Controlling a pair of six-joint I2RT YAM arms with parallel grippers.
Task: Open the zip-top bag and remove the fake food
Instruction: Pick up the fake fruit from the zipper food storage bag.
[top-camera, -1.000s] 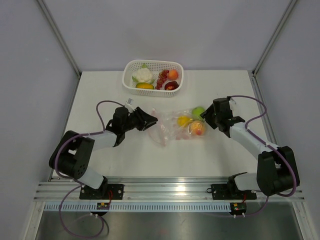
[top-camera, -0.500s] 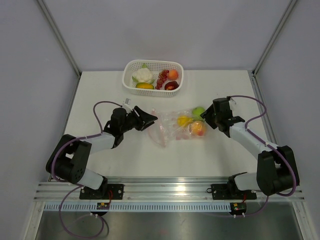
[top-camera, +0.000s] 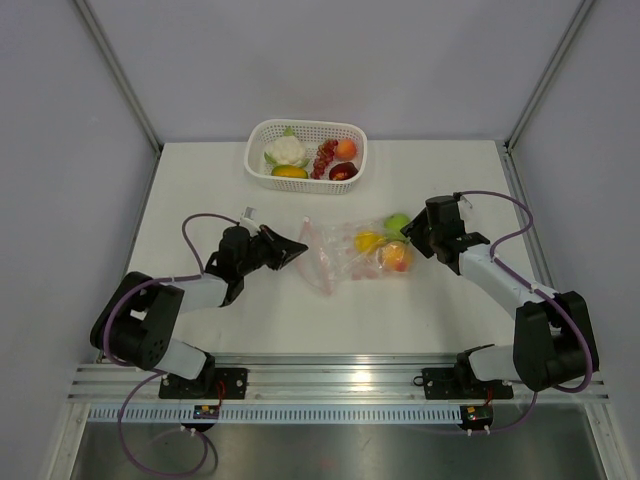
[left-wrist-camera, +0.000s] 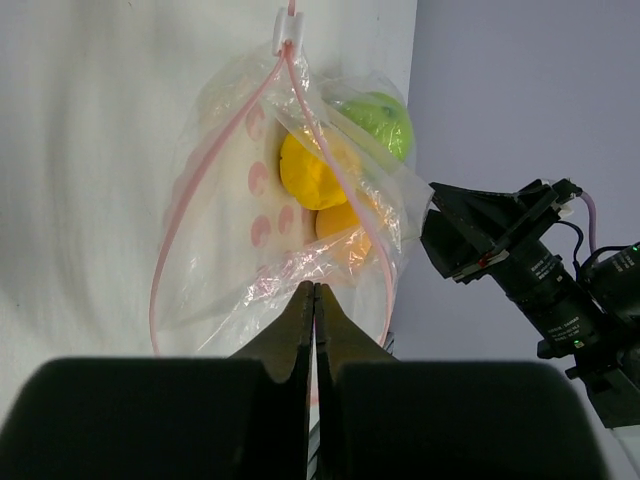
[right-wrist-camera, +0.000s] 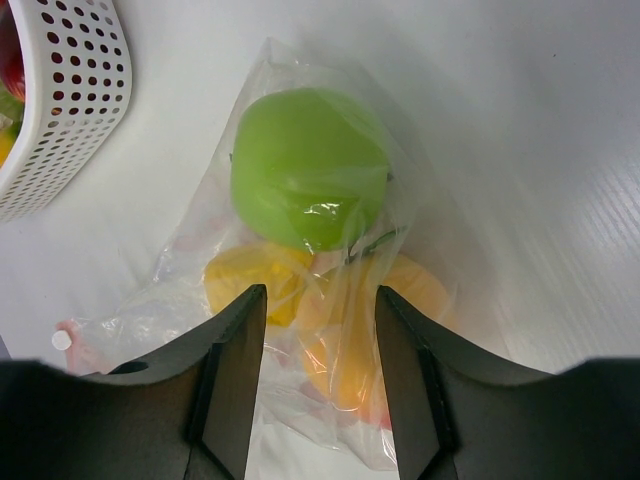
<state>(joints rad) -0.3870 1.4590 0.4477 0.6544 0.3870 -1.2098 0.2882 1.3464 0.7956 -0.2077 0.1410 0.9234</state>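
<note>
The zip-top bag (top-camera: 340, 255) lies mid-table, its pink-edged mouth gaping toward the left arm. Fake food sits inside it: a green apple (right-wrist-camera: 305, 165), a yellow piece (left-wrist-camera: 305, 170) and a peach (top-camera: 395, 258). My left gripper (left-wrist-camera: 315, 287) is shut, its tips meeting in the air just before the bag's mouth (top-camera: 308, 245). My right gripper (right-wrist-camera: 320, 292) hovers open over the bag's closed end, its fingers above the fruit, without squeezing it.
A white perforated basket (top-camera: 258, 172) stands at the back of the table with a cauliflower (top-camera: 287, 150), an orange piece and dark red pieces inside. Its wall (right-wrist-camera: 70, 100) shows at the upper left of the right wrist view. Grey walls surround the table.
My left gripper's fingers have closed together and its tip has drawn slightly left and toward me at the bag's mouth. The right arm has not moved.
</note>
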